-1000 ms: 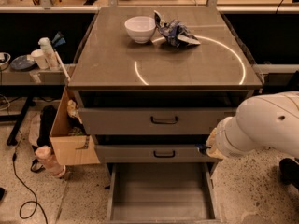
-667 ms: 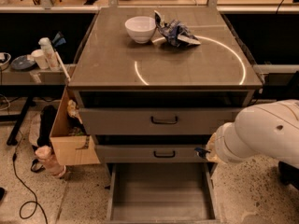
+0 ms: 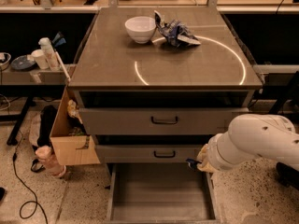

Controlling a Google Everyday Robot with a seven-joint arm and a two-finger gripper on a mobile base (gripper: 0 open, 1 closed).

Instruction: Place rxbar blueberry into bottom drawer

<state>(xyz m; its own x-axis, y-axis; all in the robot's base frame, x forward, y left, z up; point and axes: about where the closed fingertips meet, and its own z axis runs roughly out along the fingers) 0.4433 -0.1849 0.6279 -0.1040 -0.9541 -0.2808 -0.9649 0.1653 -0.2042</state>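
Though the arm's wrist hides most of the gripper at lower right, it is closed on something thin. The dark sliver there is probably the rxbar blueberry, over the right edge of the open bottom drawer. The arm is lower than a second ago.

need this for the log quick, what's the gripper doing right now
gripper: low at the right side of the open bottom drawer, mostly hidden behind the arm; closed, holding something thin and dark.

A bowl sits at the back of the counter, a bag just right of it. The bottom drawer juts out below two upper drawers, the claw above its right edge.
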